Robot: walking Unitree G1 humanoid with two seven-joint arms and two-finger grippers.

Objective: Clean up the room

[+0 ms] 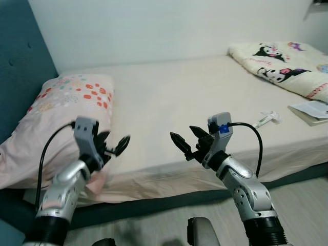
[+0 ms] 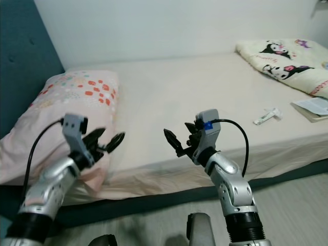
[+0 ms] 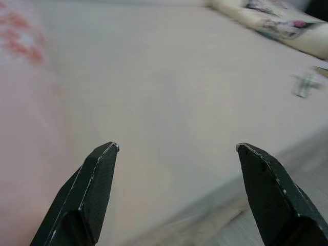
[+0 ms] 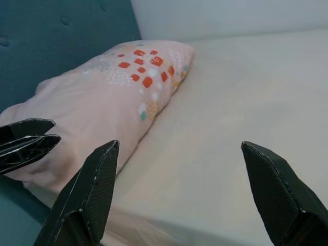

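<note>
A wide bed [image 1: 174,97] with a cream sheet stands before me. On its left end lies a pink pillow [image 1: 66,110] with red and orange dots. A small white tube [image 1: 266,119] lies on the sheet at the right, beside an open booklet [image 1: 312,110]. A folded cream blanket [image 1: 287,64] with cartoon prints sits at the far right. My left gripper [image 1: 115,142] is open in the air in front of the pillow's near corner, holding nothing. Just before the bed's front edge, my right gripper [image 1: 183,134] hovers open and empty near the middle.
A teal padded headboard [image 1: 20,61] rises at the left behind the pillow. A white wall runs behind the bed. Pale wood floor [image 1: 154,225] lies between me and the dark bed base. The sheet between pillow and blanket is bare.
</note>
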